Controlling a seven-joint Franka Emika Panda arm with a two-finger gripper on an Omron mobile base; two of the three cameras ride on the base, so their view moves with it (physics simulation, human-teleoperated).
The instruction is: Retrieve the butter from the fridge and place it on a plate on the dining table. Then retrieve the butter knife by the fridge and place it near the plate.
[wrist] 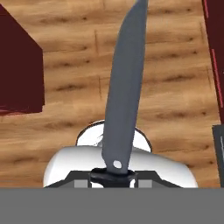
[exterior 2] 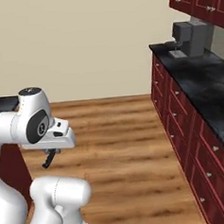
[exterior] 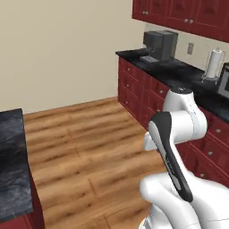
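A: What has the tool (wrist: 112,174) got?
B: It is closed tight on the butter knife (wrist: 124,87), whose long axis runs straight out from the fingertips over the wooden floor (wrist: 166,78).
A: And the dining table (exterior: 13,161)?
B: That bench lies left of the arm.

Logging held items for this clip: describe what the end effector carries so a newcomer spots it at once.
In the hand view, above the wooden floor, the end effector is shut on the butter knife. It is a slim, flat grey blade with a small hole near the gripped end, unlike the dark red blocks at the sides.
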